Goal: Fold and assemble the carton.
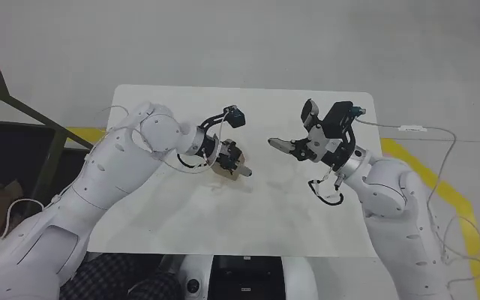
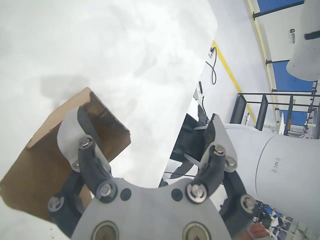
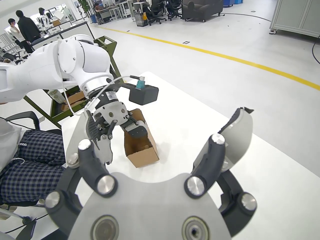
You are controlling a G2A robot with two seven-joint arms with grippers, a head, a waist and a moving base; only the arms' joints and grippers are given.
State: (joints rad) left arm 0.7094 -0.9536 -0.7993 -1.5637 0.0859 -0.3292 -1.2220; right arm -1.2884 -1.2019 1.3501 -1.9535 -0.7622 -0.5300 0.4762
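In the top view, the left gripper (image 1: 234, 162) is covering most of the carton (image 1: 220, 170), leaving just a brown sliver showing beside it. In the left wrist view, the picture's edge is cutting off the carton's outer side, and one finger (image 2: 67, 128) is hiding part of its wall. In the right wrist view, the gripper is blocking the carton's far end, so whether the inner finger is touching cardboard cannot be told.

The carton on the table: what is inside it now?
One finger of the left gripper hangs over the carton's open top. Brown inner walls show beside it. The floor under the finger is covered, so I cannot tell whether anything lies there.
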